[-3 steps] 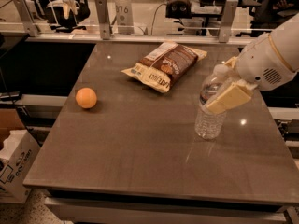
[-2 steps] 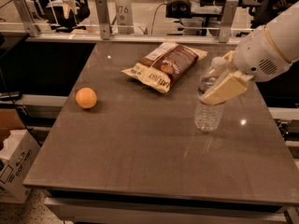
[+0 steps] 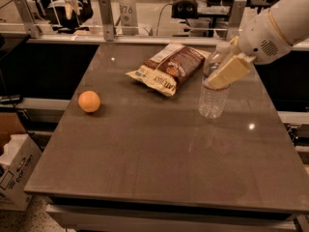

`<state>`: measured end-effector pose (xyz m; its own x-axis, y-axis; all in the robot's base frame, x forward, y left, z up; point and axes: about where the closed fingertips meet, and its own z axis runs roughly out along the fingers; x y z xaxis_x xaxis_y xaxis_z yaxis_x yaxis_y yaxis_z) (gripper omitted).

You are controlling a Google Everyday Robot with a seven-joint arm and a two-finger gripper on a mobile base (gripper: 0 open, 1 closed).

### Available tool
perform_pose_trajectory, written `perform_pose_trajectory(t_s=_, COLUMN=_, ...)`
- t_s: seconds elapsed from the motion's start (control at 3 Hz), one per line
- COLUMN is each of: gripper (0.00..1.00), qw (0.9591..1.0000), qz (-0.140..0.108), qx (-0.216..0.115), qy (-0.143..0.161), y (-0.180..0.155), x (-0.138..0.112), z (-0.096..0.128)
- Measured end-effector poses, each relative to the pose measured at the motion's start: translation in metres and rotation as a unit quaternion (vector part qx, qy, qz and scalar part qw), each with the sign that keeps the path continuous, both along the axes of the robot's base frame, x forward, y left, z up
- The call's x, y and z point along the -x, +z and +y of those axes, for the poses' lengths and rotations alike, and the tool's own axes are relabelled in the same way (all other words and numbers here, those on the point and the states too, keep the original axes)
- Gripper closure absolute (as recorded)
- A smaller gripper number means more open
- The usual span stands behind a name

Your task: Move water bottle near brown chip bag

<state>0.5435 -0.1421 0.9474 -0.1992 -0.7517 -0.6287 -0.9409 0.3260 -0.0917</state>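
Note:
The water bottle [image 3: 211, 100] is clear and ribbed with a white cap, upright at the right side of the table. My gripper [image 3: 226, 70] reaches in from the upper right, and its cream fingers are shut on the bottle's upper half. I cannot tell whether the bottle's base touches the table. The brown chip bag [image 3: 169, 67] lies flat at the back middle of the table, just left of the bottle, with its right corner partly hidden behind the bottle.
An orange ball [image 3: 89, 101] sits on the left part of the grey table [image 3: 159, 163]. A metal rail with posts [image 3: 106, 18] runs behind the table's far edge. A cardboard box [image 3: 12, 175] stands on the floor at the lower left.
My gripper has carried the water bottle toward the table's far side and slightly left, closer to the chip bag. The bag and the ball have not moved.

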Motion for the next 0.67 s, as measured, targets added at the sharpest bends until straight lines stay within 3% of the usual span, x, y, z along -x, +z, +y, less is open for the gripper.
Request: perform_pose_trajectory(t_s=0.67, gripper=1.0, qw=0.9987, qz=-0.021, qx=-0.031, qy=-0.035, y=0.01, x=-0.068, z=-0.011)
